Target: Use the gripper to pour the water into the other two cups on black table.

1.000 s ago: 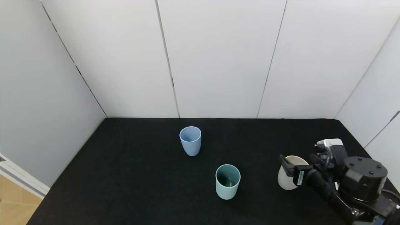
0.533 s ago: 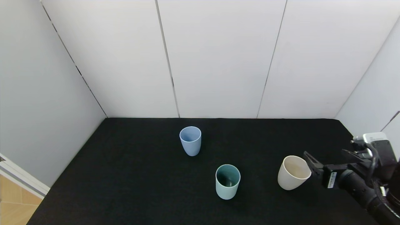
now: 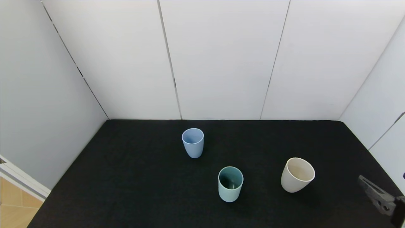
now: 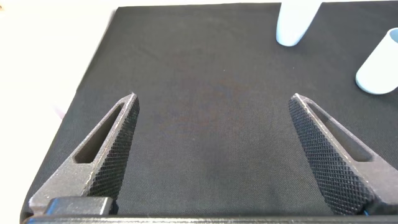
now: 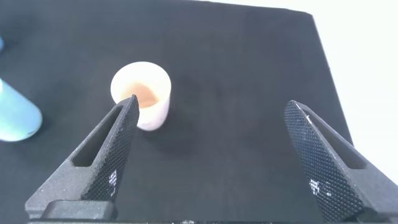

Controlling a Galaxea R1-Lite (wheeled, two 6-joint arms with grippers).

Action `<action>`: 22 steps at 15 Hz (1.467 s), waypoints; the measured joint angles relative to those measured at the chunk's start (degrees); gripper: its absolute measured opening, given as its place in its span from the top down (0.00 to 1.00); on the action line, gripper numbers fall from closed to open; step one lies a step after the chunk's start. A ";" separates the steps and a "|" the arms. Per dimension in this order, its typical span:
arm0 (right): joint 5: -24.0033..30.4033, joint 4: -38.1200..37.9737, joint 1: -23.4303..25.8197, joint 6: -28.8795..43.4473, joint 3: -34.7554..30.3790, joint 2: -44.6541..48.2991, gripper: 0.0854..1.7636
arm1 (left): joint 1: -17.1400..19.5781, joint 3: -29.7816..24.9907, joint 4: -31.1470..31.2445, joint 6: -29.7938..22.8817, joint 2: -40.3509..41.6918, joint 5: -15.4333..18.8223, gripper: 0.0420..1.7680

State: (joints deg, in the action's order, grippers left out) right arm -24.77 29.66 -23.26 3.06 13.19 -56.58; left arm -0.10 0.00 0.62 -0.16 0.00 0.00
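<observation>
We are looking at the cream-beige matte handleless tumbler, standing upright on the large matte black felt-like table, toward our right side. It is the source cup, and the right wrist view is showing something pale inside it, though we cannot tell how full it is. We are judging it stiff, light and smooth-walled, so a slipping grasp is the risk; we are thinking a hold across its mid-wall, below the rim, is the safest way to keep it steady for tilting.

Just to its left, the mint green tumbler with the darker teal inside is standing upright, and farther back and left the pale blue tumbler is standing well apart from both.

Our right gripper is hanging near the table's right edge with its jaws spread wide and holding nothing, apart from the cream cup. Our left gripper is idling over the table's left part, jaws also spread and empty.
</observation>
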 joint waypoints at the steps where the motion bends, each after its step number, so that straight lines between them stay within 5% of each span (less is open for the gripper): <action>1: -0.06 -2.02 0.17 0.16 0.00 2.83 0.04 | 0.00 0.00 0.00 0.00 0.00 0.00 0.03; 8: 0.49 -19.10 2.34 1.43 -0.49 24.05 0.04 | 0.00 0.00 0.00 0.00 0.00 0.00 0.03; 14: 23.32 -29.28 23.47 1.57 -0.68 39.24 0.04 | 0.00 0.00 0.00 0.00 0.00 0.00 0.03; 22: 24.67 -31.37 23.05 0.07 -2.86 47.26 0.04 | 0.00 0.00 0.00 0.00 0.00 0.00 0.03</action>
State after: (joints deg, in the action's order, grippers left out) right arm -0.10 -1.71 -0.21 3.13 10.33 -9.31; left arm -0.10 0.00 0.62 -0.16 0.00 0.00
